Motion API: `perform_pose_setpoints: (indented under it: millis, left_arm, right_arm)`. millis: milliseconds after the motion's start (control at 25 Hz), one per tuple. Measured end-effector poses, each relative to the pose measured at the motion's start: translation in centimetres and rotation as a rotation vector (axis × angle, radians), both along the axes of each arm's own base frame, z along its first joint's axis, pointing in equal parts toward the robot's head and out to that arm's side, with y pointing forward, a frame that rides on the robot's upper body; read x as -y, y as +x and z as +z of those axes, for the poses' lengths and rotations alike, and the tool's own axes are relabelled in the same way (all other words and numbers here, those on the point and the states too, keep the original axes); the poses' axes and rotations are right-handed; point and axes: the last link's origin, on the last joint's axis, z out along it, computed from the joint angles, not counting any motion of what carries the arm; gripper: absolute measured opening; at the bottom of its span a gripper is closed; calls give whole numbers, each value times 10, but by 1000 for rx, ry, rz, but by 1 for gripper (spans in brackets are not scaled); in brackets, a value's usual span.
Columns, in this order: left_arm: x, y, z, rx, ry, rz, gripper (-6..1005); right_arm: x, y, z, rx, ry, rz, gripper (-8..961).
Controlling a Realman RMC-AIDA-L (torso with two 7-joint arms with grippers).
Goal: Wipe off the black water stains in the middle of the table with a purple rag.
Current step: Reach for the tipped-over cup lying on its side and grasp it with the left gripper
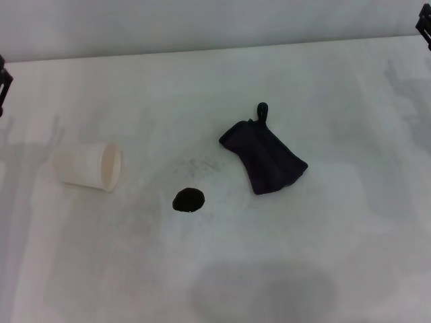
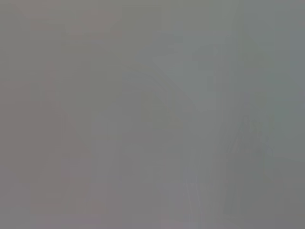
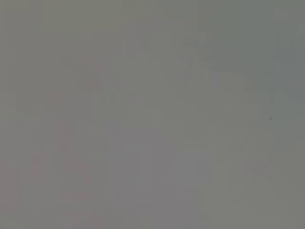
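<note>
Here, the purple rag point(image 1: 264, 159) is shown lying crumpled on the white desk point(image 1: 323, 256), its loop pointing toward the far edge. The black water stain point(image 1: 188, 200) is seen just beside it, apart from the cloth, on the side nearer the left end effector point(image 1: 4, 79). A white paper cup point(image 1: 89, 165) is laid on its side between stain and left end effector. The right end effector point(image 1: 424, 25) is parked well beyond the rag. Both end effectors are open; nothing is held.
</note>
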Motion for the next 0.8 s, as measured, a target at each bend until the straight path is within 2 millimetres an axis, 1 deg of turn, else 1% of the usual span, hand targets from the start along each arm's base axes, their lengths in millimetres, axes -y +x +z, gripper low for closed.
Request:
perform_pose_setpoints:
  millis: [80, 200, 280, 360, 480, 600, 680, 720, 800]
  left_arm:
    - [4, 1, 0, 36, -4, -14, 887]
    - [7, 2, -1, 130, -56, -55, 887]
    - [6, 1, 3, 213, -120, -92, 887]
    - [1, -4, 14, 288, -201, -132, 888]
    - [-10, -10, 31, 385, -369, -171, 888]
    - [-29, -11, 47, 411, -581, -179, 888]
    - [-29, -11, 47, 411, -581, -179, 888]
    - [-46, -7, 63, 366, -739, -154, 888]
    - [-54, -5, 72, 322, -812, -115, 888]
  right_arm:
    - [4, 2, 1, 11, -3, 6, 847]
    - [10, 6, 1, 15, -4, 5, 845]
    - [12, 7, 1, 11, -1, 5, 845]
    - [13, 7, 1, 10, -1, 10, 844]
    - [13, 6, -1, 17, -12, 19, 843]
    - [13, 4, -3, 23, -24, 27, 842]
    - [12, 2, -4, 26, -32, 34, 841]
    - [11, 1, -5, 27, -35, 37, 840]
    - [11, 0, -7, 26, -38, 40, 840]
